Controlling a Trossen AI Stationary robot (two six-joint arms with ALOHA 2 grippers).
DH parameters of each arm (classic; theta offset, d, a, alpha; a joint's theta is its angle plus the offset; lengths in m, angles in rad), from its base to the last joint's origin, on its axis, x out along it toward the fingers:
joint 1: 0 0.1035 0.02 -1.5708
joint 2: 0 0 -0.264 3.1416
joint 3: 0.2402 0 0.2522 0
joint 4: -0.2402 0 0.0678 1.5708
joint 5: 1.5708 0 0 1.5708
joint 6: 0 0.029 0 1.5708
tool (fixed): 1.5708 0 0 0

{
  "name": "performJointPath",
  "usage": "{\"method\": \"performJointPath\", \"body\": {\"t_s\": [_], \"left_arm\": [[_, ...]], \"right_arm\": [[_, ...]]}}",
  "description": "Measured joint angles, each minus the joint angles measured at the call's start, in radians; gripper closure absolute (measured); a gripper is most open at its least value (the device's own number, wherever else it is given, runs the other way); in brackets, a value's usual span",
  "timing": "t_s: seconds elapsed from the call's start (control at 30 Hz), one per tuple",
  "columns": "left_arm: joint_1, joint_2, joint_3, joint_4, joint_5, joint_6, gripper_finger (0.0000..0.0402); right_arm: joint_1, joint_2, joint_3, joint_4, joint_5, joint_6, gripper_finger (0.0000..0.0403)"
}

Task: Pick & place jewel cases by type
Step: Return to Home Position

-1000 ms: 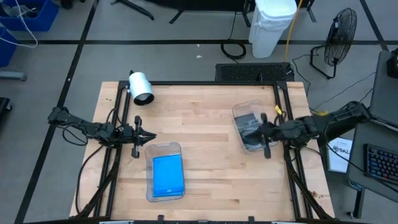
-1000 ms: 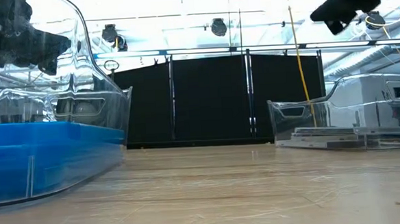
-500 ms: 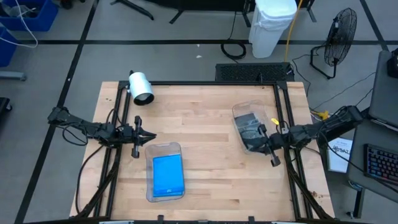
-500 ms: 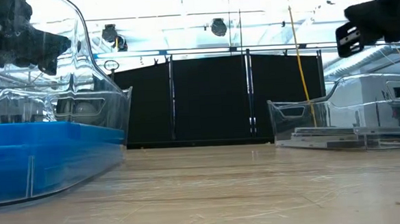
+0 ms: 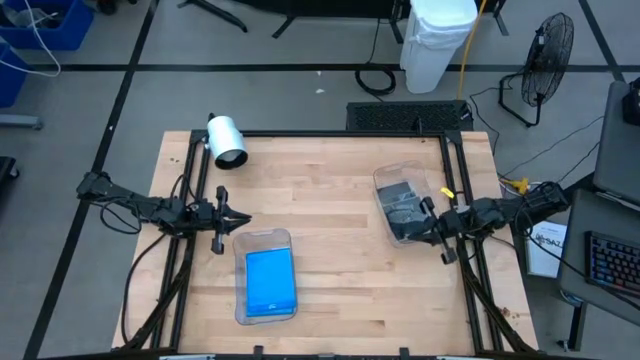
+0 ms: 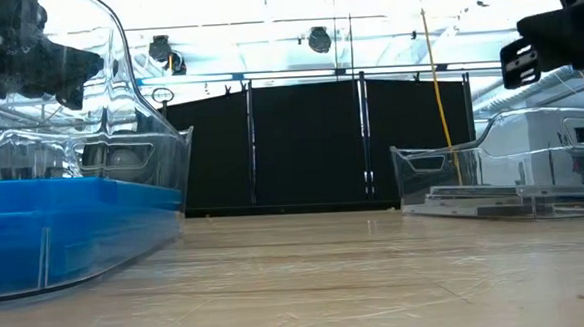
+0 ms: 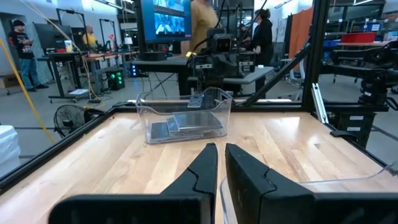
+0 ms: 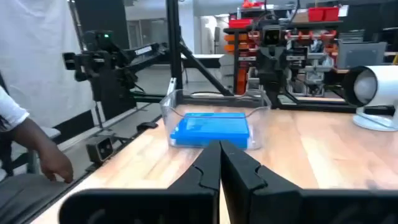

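A stack of bright blue jewel cases (image 5: 270, 281) lies in a clear tray (image 5: 264, 238) near the table's front left; the right wrist view also shows this blue stack (image 8: 210, 127). Grey jewel cases (image 5: 402, 208) lie in a second clear tray (image 5: 385, 176) at the right, and the left wrist view sees them (image 7: 186, 126) too. My left gripper (image 5: 243, 217) hovers level beside the blue tray's far end, shut and holding nothing. My right gripper (image 5: 416, 236) hovers level at the grey tray's near right corner, also shut and holding nothing.
A white cylindrical device (image 5: 226, 140) stands at the table's far left corner. Black frame rails (image 5: 196, 180) run along the left and right sides. Bare wood lies between the two trays. A person's hand (image 8: 43, 158) shows beyond the table in the right wrist view.
My right gripper has sunk and drawn back from over the grey tray toward the table's right and near edges. It has turned somewhat, still pointing about level, and has stayed shut. The trays and cases have not moved.
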Motion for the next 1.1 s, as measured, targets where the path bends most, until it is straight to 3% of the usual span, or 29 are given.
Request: {"method": "performJointPath", "body": {"t_s": [1.1], "left_arm": [[0.000, 0.000, 0.000, -0.001, 0.000, 0.000, 0.0364]], "right_arm": [[0.000, 0.007, -0.003, 0.018, -0.003, 0.052, 0.0403]]}}
